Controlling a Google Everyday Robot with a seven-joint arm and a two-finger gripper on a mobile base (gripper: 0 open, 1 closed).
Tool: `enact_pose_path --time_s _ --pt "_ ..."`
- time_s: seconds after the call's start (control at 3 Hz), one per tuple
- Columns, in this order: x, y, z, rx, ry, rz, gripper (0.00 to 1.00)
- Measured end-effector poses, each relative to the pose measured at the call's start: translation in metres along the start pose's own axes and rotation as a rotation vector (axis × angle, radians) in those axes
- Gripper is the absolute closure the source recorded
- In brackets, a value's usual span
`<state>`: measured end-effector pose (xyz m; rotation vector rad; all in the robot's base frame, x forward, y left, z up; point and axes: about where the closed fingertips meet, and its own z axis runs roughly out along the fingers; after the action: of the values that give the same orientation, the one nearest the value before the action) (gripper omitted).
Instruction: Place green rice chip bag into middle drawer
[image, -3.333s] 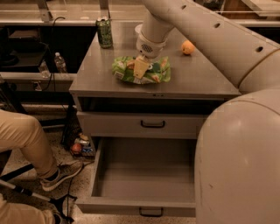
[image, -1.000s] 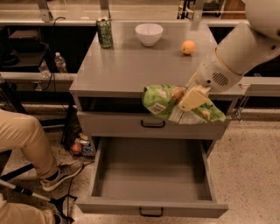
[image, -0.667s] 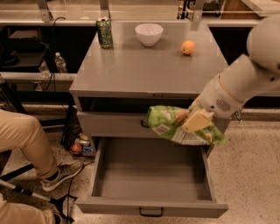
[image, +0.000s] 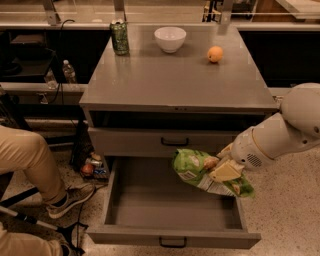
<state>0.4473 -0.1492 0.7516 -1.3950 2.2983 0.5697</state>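
The grey cabinet top holds only a green can, a white bowl and an orange. The green rice chip bag has left it, sinking past the closed upper drawer to hang over the right side of the open middle drawer. The gripper is clamped on the bag's right half, so probably only a short lowering and release remain.

the white arm comes in from the right edge, its rounded joint high and the forearm sloping down and leftward to a thick wrist. the gripper sits low, right of centre (tan fingers pointing left), clamped on the green rice chip bag.
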Motion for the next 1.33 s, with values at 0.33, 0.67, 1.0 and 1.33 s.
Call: enact_pose_path --time_s 0.33,0.67,1.0,1.33 --pt "0.000 0.000 0.000 0.000 0.000 0.000 1.00" --pt "0.011 -0.004 0.017 -0.014 -0.045 -0.005 1.00" --pt "0.032 -0.010 0.062 -0.065 -0.139 -0.006 1.00" --pt "0.046 -0.015 0.098 -0.100 -0.203 0.001 1.00"
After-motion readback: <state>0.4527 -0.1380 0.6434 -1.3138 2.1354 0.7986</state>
